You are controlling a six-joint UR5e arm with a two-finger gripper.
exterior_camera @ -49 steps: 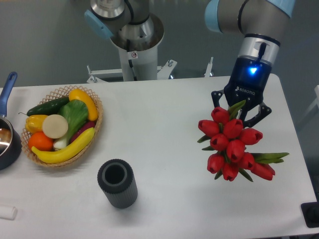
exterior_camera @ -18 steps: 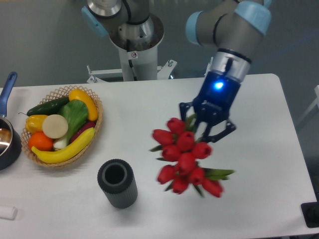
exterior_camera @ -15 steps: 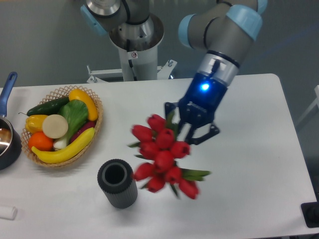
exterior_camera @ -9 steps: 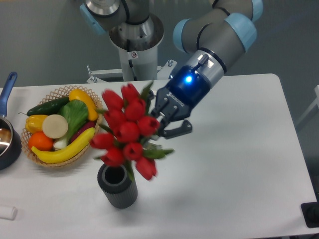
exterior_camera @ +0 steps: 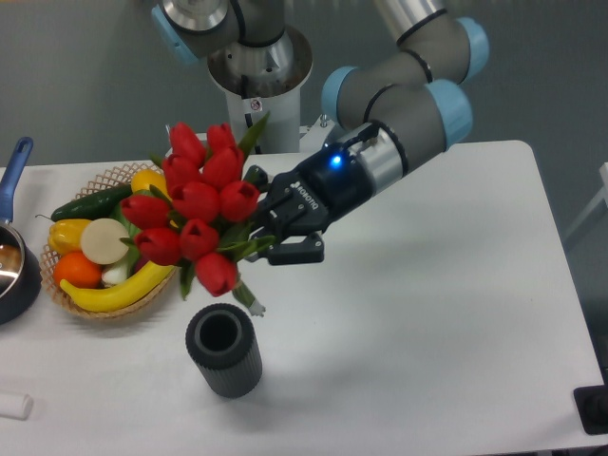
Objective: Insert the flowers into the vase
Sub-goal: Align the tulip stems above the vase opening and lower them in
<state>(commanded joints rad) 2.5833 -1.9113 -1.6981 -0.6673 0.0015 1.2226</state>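
Note:
The flowers [exterior_camera: 197, 210], a bunch of red tulip buds with green leaves, hang in the air, tilted to the left over the basket's right edge. Their green stem ends [exterior_camera: 249, 299] point down to the right, just above and beside the vase's rim. My gripper [exterior_camera: 269, 231] is shut on the stems from the right, with the arm lying nearly level. The vase [exterior_camera: 224, 350], a dark grey ribbed cylinder, stands upright and empty on the white table, near the front.
A wicker basket [exterior_camera: 182, 256] of fruit and vegetables sits at the left, partly behind the flowers. A dark pan with a blue handle [exterior_camera: 13, 171] is at the far left edge. A small white object [exterior_camera: 13, 406] lies at the front left. The robot base [exterior_camera: 255, 85] stands behind the table.
The gripper carried the flowers from the table's right side leftward to above the vase, turning over so the buds swing up and left and the stems point down.

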